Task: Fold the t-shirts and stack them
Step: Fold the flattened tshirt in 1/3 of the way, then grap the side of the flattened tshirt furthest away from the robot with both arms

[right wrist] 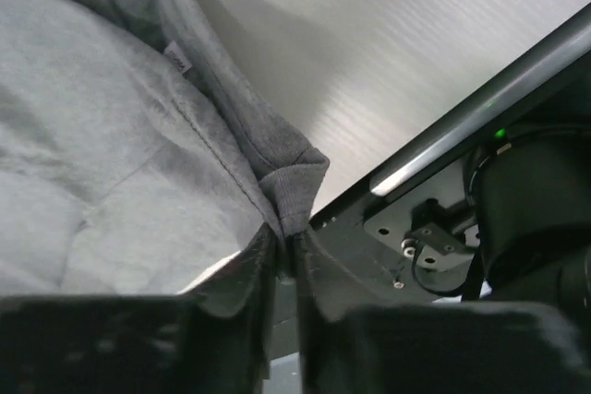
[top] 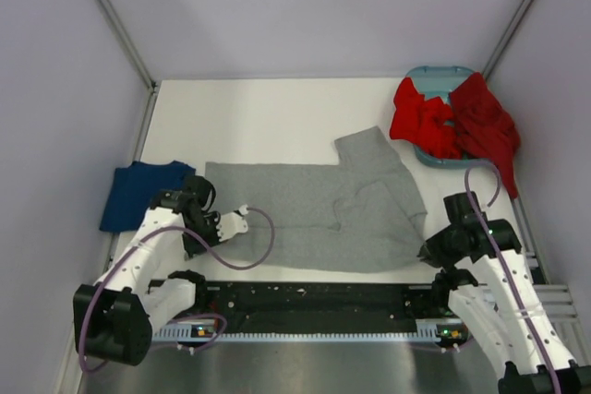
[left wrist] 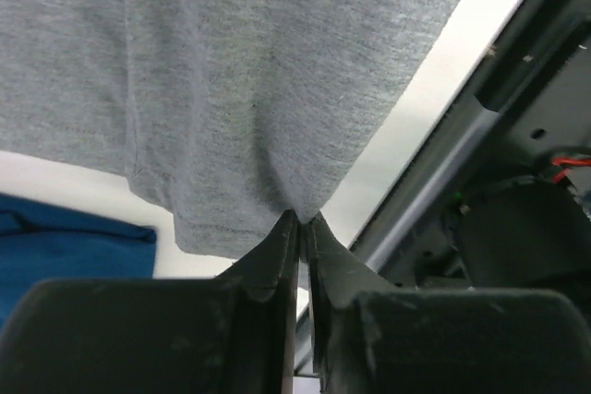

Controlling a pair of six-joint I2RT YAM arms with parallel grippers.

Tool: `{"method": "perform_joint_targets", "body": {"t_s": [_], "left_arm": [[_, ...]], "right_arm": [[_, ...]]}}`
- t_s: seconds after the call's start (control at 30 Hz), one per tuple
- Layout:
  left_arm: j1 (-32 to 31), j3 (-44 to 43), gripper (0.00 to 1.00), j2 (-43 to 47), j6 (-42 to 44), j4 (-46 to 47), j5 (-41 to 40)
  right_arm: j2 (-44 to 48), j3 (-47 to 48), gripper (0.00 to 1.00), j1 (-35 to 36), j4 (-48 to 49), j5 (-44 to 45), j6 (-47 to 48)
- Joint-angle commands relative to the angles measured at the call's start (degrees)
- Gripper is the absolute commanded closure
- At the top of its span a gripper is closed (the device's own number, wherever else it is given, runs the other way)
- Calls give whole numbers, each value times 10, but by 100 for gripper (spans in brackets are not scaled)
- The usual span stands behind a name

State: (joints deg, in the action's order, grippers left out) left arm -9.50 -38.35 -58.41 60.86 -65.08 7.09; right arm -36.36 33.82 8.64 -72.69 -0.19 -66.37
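A heather grey t-shirt (top: 314, 214) lies spread across the middle of the white table. My left gripper (top: 238, 220) is shut on its left near corner; in the left wrist view the fingertips (left wrist: 301, 221) pinch the hem of the grey cloth (left wrist: 231, 71). At the shirt's right near corner, my right gripper (top: 428, 251) is shut too. The right wrist view shows it (right wrist: 288, 237) clamping a ribbed edge of the grey t-shirt (right wrist: 111, 163). A blue t-shirt (top: 138, 193) lies folded at the left (left wrist: 65, 246). Red t-shirts (top: 425, 122) spill from the basket at the back right.
A teal plastic basket (top: 441, 74) stands in the back right corner, with red cloth (top: 488, 131) draped over its side. A black rail (top: 314, 297) runs along the near table edge between the arm bases. Pale walls enclose the table on three sides.
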Motion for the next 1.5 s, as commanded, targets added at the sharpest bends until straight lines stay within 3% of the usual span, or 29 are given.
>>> {"method": "perform_joint_targets", "body": {"t_s": [0.0,0.03,0.07,0.1,0.13,0.2,0.33,0.43,0.53,0.67,0.77,0.97,1.2,1.4,1.47], "left_arm": [[-6,-13,69,-15,32,-91,13],[-6,-30,45,-19,34,-102,14],[-5,-50,39,-24,36,-113,18],[-4,-80,38,-28,34,-116,22],[-2,-116,38,-35,31,-114,28],[7,-195,36,-63,21,-103,52],[25,-326,32,-152,-44,-9,65],[40,-380,32,-227,-70,70,43],[62,-431,32,-290,-66,118,47],[81,-490,33,-386,-52,116,57],[91,-516,34,-448,-41,100,54],[121,-529,34,-527,5,82,85],[127,-537,30,-572,18,78,90],[136,-562,29,-623,24,58,94],[138,-595,29,-645,26,30,107]], "right_arm": [[16,79,62,-6,-103,-1,-40],[16,99,41,-6,-114,23,-43],[10,121,28,-5,-125,54,-39],[1,151,12,-5,-126,95,-19],[-12,182,9,-5,-114,128,19],[-49,234,11,-6,-19,111,144],[-144,301,17,4,220,-44,303],[-280,405,18,27,261,-80,404],[-416,525,21,60,262,-62,473],[-578,663,23,80,258,-65,511],[-697,724,28,79,256,-3,542],[-906,866,32,80,250,47,524],[-1013,933,29,81,255,147,534],[-1030,901,25,79,255,92,530],[-1041,902,30,78,254,61,540]]}}
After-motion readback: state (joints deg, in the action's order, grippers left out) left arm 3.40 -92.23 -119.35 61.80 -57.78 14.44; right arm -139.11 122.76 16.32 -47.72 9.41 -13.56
